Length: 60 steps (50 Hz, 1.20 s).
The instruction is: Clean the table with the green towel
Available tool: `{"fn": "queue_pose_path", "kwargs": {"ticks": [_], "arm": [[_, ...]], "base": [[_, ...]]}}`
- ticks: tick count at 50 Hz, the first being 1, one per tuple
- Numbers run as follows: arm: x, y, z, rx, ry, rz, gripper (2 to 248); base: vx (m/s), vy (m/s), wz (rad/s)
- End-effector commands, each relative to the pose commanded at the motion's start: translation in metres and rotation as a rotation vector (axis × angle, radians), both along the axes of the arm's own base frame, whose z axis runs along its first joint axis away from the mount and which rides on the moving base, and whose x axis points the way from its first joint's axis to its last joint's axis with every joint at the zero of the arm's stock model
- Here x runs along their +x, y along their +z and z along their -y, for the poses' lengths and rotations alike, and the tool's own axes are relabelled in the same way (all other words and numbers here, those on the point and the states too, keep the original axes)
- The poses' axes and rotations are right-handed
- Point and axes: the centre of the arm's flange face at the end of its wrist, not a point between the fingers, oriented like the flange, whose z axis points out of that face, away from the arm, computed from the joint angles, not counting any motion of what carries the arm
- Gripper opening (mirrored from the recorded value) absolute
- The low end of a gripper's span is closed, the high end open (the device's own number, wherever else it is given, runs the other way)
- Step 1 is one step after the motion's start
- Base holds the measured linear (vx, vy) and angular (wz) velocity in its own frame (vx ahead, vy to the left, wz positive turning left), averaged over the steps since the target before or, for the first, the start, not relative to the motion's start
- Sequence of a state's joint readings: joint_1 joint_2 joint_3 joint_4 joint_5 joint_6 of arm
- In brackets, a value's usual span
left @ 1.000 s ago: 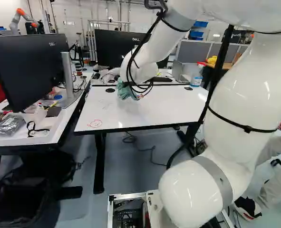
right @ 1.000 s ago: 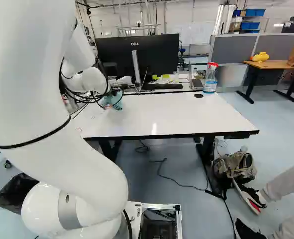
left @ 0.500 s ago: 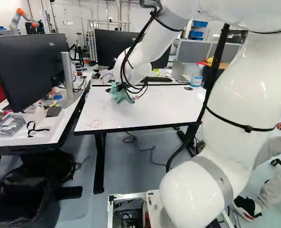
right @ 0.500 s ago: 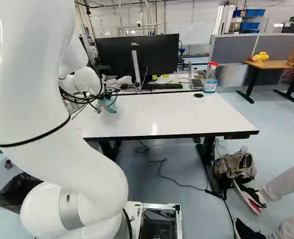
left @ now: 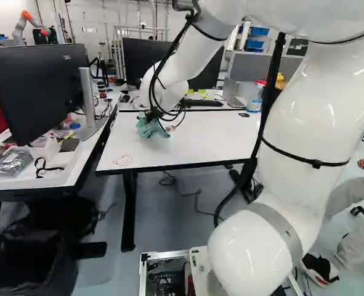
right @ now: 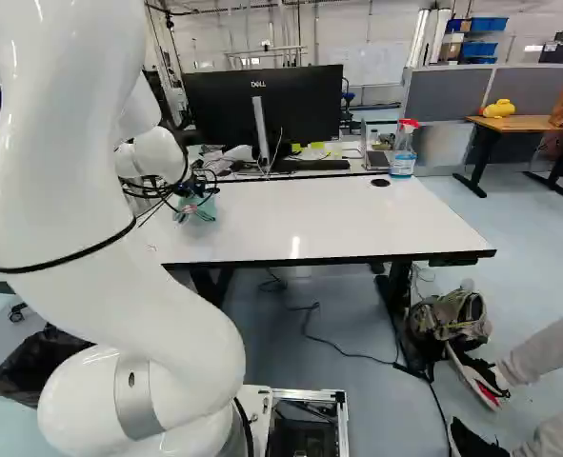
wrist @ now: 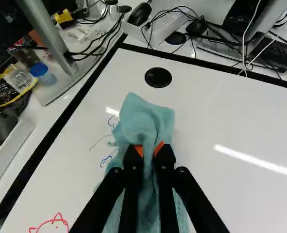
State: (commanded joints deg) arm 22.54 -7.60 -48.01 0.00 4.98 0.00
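Gripper point(wrist: 149, 152) pinched green towel point(wrist: 142, 119) between both fingers. Towel was beyond red doodle point(left: 124, 160), to its right; blue marks point(wrist: 106, 159) beside towel, on doodle's side. Next wipe likely needed leftward, baseward pull towards doodle.

We're in a robotics lab with office touches: white-topped surface point(right: 338, 219), black flat monitors point(left: 37, 92), orange-and-grey robot arm point(left: 29, 20).
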Motion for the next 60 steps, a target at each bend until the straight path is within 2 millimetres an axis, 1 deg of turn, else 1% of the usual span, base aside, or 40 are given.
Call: {"fn": "queue_pose_path", "kwargs": {"ticks": [22,49,60], "arm": [[-0.001,-0.005,-0.014,-0.03,0.026,-0.071,42],[-0.007,-0.011,-0.012,-0.06,0.016,-0.168,42],[-0.005,-0.012,-0.01,-0.068,0.007,-0.199,42]], "base": [[0.0,0.0,0.0],[0.0,0.0,0.0],[0.0,0.0,0.0]]}}
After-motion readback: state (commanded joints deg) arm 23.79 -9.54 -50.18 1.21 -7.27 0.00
